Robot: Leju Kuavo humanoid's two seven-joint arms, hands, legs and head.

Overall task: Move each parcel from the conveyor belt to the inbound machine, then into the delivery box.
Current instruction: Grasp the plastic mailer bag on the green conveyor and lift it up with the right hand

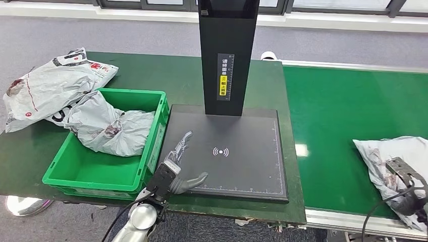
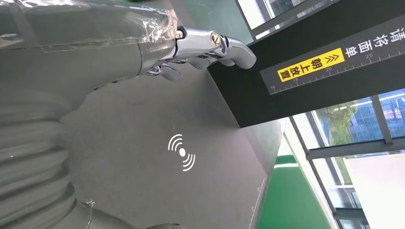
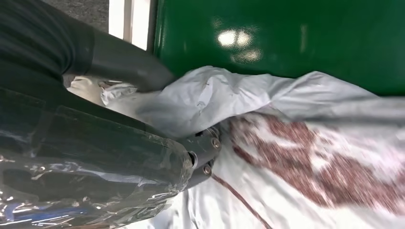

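Your right hand (image 1: 404, 189) presses into the parcel (image 1: 391, 156) on the belt (image 1: 343, 111) at lower right, grip unclear; the slack film may slip, while your left hand (image 1: 177, 164) rests open over the scanner (image 1: 242, 166).

Bin (image 1: 75, 174) left of scanner pad (image 1: 242, 166)

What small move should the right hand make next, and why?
Probably close the fingers on the parcel and lift it. The right hand already lies on it on the conveyor belt, the grip looks unfinished, and the inbound machine's plate holds no parcel.
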